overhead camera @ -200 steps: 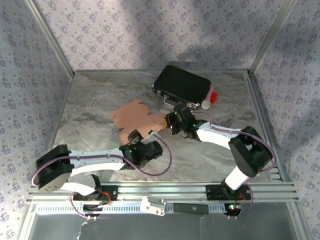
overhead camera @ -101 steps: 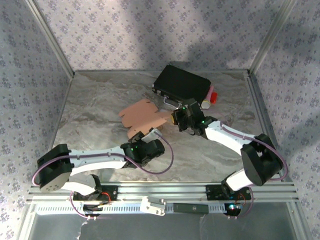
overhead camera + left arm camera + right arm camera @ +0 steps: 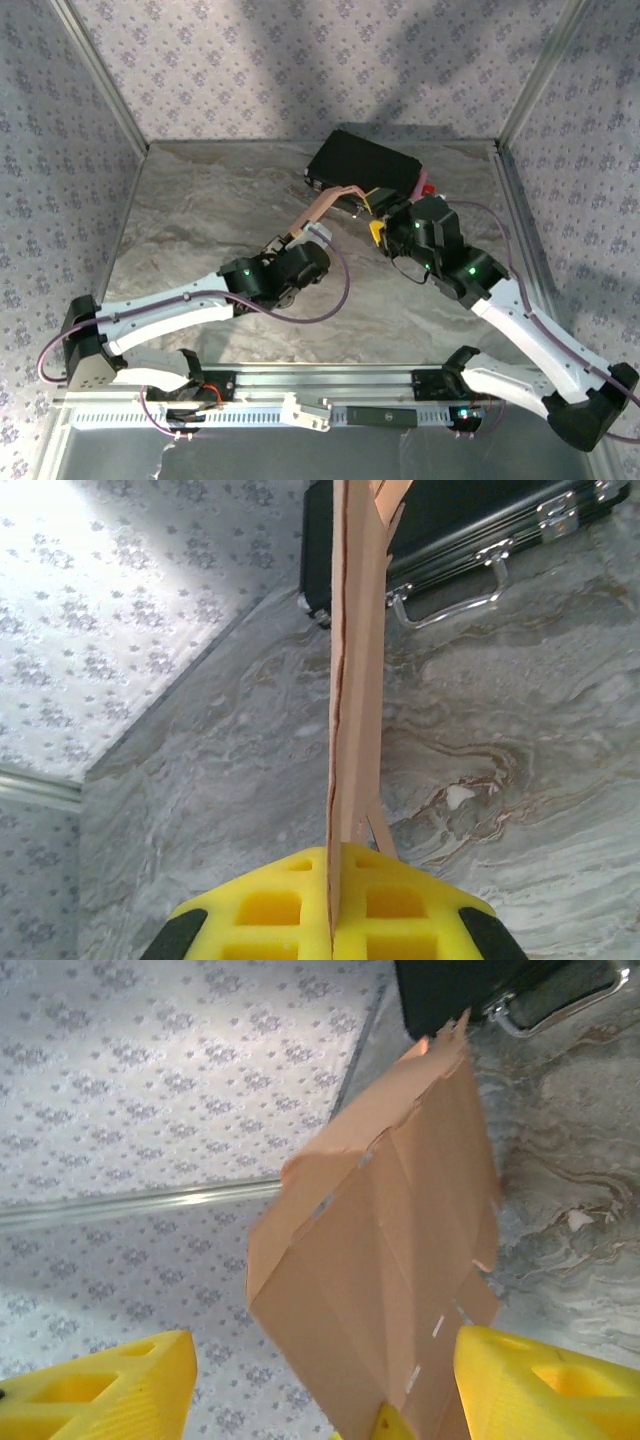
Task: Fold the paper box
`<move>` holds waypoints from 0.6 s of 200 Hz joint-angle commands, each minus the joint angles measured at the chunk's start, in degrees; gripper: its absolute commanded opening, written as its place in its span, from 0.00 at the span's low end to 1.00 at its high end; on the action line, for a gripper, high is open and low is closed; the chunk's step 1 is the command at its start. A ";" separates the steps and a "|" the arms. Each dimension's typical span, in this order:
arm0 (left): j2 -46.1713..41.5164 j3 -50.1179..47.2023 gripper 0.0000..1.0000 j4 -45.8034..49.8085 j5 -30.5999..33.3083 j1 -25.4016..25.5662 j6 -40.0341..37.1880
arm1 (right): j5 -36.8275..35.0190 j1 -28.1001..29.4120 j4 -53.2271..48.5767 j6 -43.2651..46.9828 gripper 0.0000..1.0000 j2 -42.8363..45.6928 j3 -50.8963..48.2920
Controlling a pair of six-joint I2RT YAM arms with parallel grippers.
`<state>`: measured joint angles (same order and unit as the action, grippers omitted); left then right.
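paper box (image 3: pixel 355 680) upright on edge, pinched in left gripper (image 3: pixel 330 932), long axis toward black case (image 3: pixel 365 165); right gripper (image 3: pixel 380 231) spread, close beside broad face.

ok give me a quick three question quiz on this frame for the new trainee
1. True or false: the left end effector is clamped on the paper box.
2. The right end effector is: A) shut on the paper box, B) open, its fingers spread wide, C) shut on nothing.
3. Fill in: beyond the held paper box, a ____ with a metal handle lies on the table.

Key: 1 true; 2 B; 3 black case.
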<state>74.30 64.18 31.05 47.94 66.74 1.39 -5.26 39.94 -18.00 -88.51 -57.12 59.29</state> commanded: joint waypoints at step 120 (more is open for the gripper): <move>2.11 10.23 0.00 9.13 -8.13 -0.73 -3.75 | -0.46 5.66 0.37 4.67 0.38 -12.99 10.33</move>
<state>75.55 71.90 39.11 39.81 65.69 -1.15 -6.02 45.84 -18.92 -83.15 -69.54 68.42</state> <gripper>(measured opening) 0.051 0.399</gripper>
